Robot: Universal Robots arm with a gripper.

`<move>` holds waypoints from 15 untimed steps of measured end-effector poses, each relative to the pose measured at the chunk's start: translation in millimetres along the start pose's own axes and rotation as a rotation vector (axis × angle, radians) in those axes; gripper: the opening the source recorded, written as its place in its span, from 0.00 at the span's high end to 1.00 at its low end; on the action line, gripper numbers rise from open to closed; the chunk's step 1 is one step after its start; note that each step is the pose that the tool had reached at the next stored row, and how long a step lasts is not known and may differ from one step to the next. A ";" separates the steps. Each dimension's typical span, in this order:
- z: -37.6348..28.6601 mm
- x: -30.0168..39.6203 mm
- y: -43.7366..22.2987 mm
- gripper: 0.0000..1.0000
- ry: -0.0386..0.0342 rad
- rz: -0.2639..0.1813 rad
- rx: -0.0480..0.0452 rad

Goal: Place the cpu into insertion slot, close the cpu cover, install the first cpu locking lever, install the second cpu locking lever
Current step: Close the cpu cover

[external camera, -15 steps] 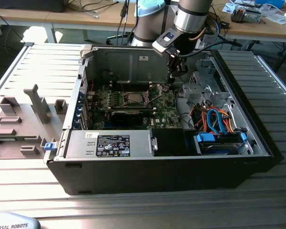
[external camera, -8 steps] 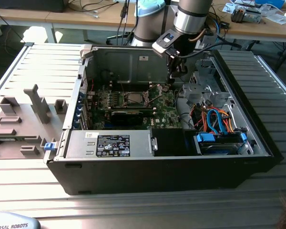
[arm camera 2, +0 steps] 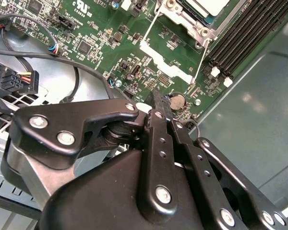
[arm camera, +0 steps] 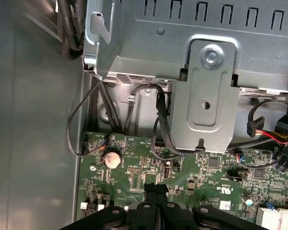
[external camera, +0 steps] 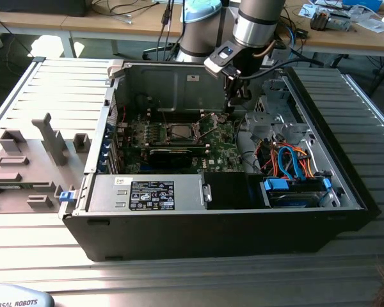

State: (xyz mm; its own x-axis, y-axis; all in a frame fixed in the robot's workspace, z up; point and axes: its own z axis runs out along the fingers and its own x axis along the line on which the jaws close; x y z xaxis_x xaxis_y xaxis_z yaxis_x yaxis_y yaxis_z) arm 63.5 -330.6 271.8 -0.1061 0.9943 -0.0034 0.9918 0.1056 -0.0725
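The cpu [external camera: 180, 132] lies in the insertion slot on the green motherboard, its silver-grey top [arm camera 2: 209, 5] facing up. The silvery cpu cover [arm camera 2: 188, 24] lies flat around it. Two thin wire locking levers [arm camera 2: 150, 28] [arm camera 2: 201, 57] stick out from the socket toward my gripper, and in the exterior view they stand raised [external camera: 208, 125]. My gripper [external camera: 232, 114] hangs over the board to the exterior view's right of the socket. Its black fingers are pressed together with nothing between them in both wrist views [arm camera 2: 158, 96] [arm camera: 156, 188], close above a coin battery [arm camera: 112, 158].
The open computer case [external camera: 345, 192] surrounds the board. A metal drive bracket [arm camera: 206, 105] and black cables [arm camera: 161, 120] sit just beyond the gripper. Coloured wire bundles [external camera: 288, 160] lie at the exterior view's right, a power supply [external camera: 147, 192] in front. Grey fixtures [external camera: 51, 137] stand outside the case.
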 end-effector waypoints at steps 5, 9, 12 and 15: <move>1.7 0.0 0.1 0.89 0.0000 0.000 0.0000; 3.2 0.0 0.2 0.89 0.0000 0.000 0.0000; 4.1 0.0 0.3 0.89 0.0000 0.000 0.0000; 4.9 0.0 0.4 0.89 0.0000 0.000 0.0000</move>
State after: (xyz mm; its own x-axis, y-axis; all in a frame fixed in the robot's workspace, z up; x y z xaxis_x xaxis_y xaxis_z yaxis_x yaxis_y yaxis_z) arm 63.6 -330.6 266.9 -0.1061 0.9943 -0.0034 0.9918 0.1056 -0.0726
